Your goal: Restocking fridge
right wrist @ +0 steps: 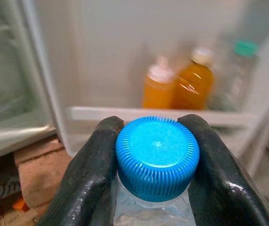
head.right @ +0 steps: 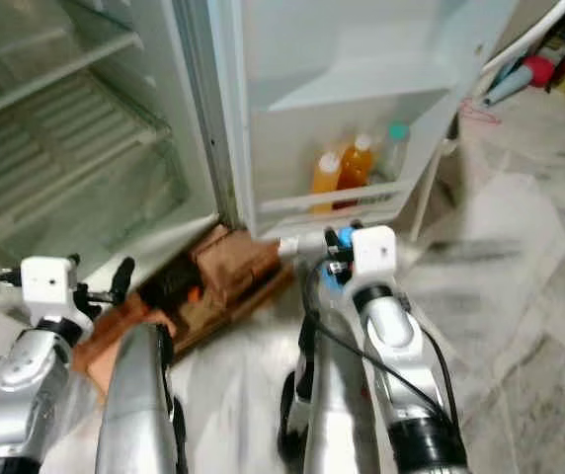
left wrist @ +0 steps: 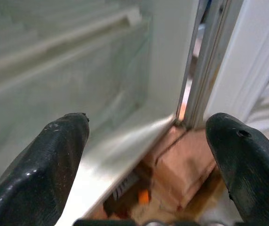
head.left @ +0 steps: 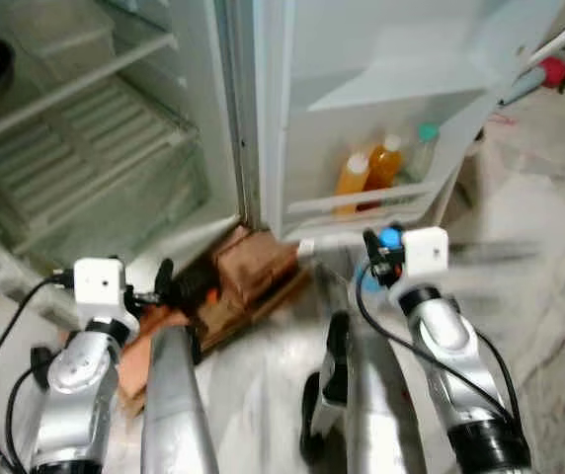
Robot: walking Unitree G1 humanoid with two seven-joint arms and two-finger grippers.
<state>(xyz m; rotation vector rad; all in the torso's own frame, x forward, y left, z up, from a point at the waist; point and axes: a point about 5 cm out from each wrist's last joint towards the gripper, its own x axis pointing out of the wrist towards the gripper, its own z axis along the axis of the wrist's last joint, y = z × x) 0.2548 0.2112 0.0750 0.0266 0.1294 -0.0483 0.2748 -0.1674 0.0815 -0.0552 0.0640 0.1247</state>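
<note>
An open fridge (head.left: pixel 115 148) stands ahead with shelves inside. Its door shelf (head.left: pixel 362 202) carries two orange juice bottles (head.left: pixel 369 173) and a clear bottle with a green cap (head.left: pixel 423 148). My right gripper (right wrist: pixel 155 155) is shut on a clear water bottle with a blue cap (right wrist: pixel 157 157), held just in front of that door shelf; the cap (head.left: pixel 389 238) peeks out beside the wrist camera. My left gripper (left wrist: pixel 153 160) is open with nothing between its fingers, low before the fridge's bottom edge.
Brown cardboard boxes (head.left: pixel 248 272) lie on the floor under the fridge's lower corner. Marble floor (head.left: pixel 539 296) spreads to the right. A red and blue item (head.left: pixel 544 74) lies at the far right behind the door.
</note>
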